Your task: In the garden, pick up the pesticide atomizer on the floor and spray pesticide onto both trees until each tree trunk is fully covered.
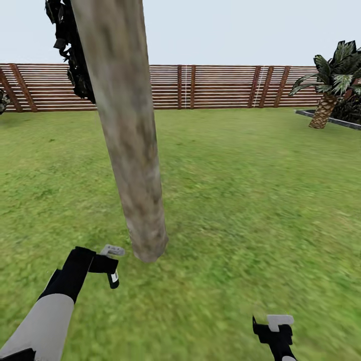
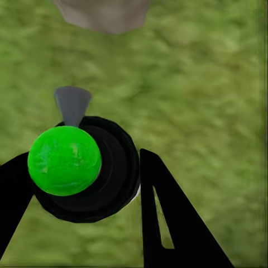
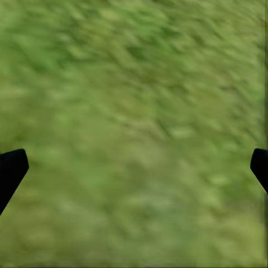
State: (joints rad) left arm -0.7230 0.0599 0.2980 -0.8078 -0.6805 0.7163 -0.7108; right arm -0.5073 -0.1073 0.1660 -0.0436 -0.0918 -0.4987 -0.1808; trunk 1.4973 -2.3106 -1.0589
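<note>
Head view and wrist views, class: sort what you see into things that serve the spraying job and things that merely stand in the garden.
Serve the job:
- tree trunk, bare, no white specks visible
- atomizer, green-capped, between the left tool's fingers
- right tool, open over grass

Merely standing there:
- palm
- wooden fence

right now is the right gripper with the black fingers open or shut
Open. In the right wrist view the right gripper has its black fingertips at opposite edges, with only green grass between them.
</note>
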